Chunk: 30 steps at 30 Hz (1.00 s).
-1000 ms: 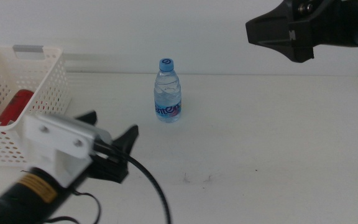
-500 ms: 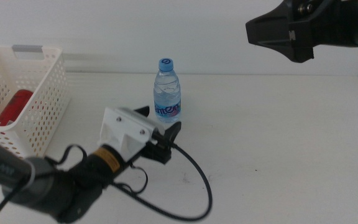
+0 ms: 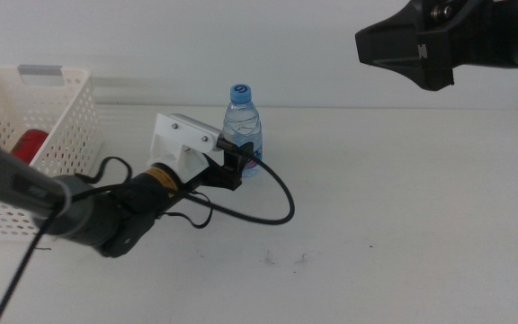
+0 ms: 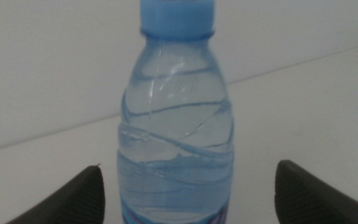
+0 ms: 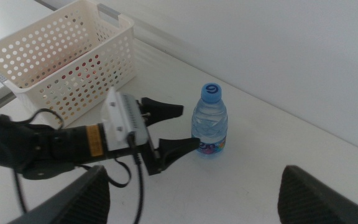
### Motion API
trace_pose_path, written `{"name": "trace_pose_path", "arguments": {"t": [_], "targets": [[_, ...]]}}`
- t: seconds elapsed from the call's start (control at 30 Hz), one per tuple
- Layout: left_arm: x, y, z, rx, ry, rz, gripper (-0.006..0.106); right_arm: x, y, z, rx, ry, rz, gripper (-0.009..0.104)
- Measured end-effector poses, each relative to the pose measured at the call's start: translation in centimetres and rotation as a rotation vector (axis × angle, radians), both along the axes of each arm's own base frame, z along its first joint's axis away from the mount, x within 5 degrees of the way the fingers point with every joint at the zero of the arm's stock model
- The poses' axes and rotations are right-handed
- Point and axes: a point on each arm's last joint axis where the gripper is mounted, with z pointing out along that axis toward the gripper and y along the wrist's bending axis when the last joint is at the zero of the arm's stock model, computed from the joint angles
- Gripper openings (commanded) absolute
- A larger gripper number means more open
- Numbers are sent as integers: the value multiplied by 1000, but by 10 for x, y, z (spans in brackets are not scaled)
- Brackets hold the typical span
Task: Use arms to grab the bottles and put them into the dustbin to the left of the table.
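Observation:
A small clear water bottle (image 3: 243, 121) with a blue cap stands upright on the white table (image 3: 403, 207). My left gripper (image 3: 239, 163) has neared it from the left and is open, its jaw tips just short of the bottle. In the left wrist view the bottle (image 4: 176, 124) appears ahead of the jaws of the left gripper (image 4: 188, 167). The right wrist view also shows the bottle (image 5: 210, 121) and the left gripper (image 5: 175, 128). The white perforated dustbin (image 3: 66, 126) stands at the far left with a red can (image 3: 28, 146) inside. My right gripper (image 3: 412, 45) hangs open, high at the back right.
The left arm's black cable (image 3: 272, 202) loops across the table in front of the bottle. A few dark scuff marks (image 3: 286, 259) lie near the front. The dustbin (image 5: 61, 56) sits close to the left arm's path.
The left arm has swung forward from the lower left to the bottle, and its jaws now point at it. The bottle and the right arm have not moved.

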Motion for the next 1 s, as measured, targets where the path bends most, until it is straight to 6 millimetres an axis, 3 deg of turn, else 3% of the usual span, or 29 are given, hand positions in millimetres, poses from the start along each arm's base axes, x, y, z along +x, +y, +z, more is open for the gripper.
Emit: {"name": "trace_pose_path", "arguments": {"t": [0.3,0.53,0.63,0.77,0.83,1.0], "targets": [[37,-13,-34,-27,21,0,94,0,0,0,0,0,0,91],[60,-21,-40,-40,-20,-4,89,0,0,0,0,0,0,91],[66,-22,-45,-74,-6,11,68,0,0,0,0,0,0,91],[63,-19,-42,-132,47,10,22,0,0,0,0,0,0,91],[51,-9,-33,-157,121,-16,0,0,0,0,0,0,0,91],[1,20,17,-95,303,-42,-2,0,0,0,0,0,0,91]]}}
